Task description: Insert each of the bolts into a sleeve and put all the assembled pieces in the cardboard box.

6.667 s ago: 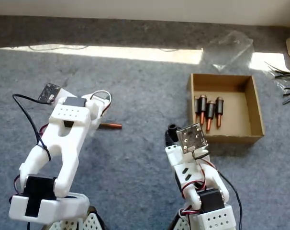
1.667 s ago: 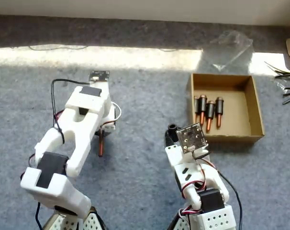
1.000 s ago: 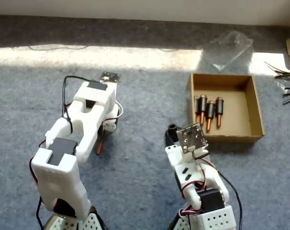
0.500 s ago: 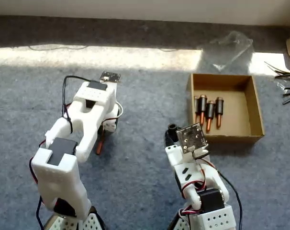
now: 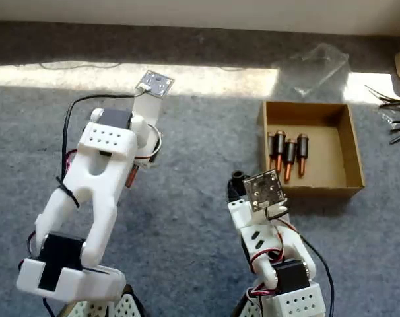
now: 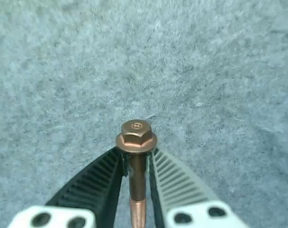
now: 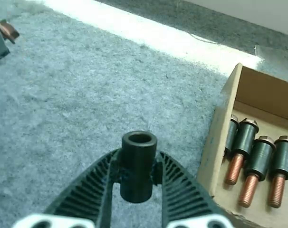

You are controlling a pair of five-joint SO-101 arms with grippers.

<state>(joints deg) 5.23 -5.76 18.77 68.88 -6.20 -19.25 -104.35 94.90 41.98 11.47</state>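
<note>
- Left gripper clamps the bolt; right gripper pinches the sleeve.
- Any tilt (axes must match) could jam the bolt on the sleeve's rim.

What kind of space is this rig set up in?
Probably an ordinary room rather than a lab bench: grey carpet underneath, a sunlit strip along the wall, and a cardboard box and crumpled plastic bag lying loose.
</note>
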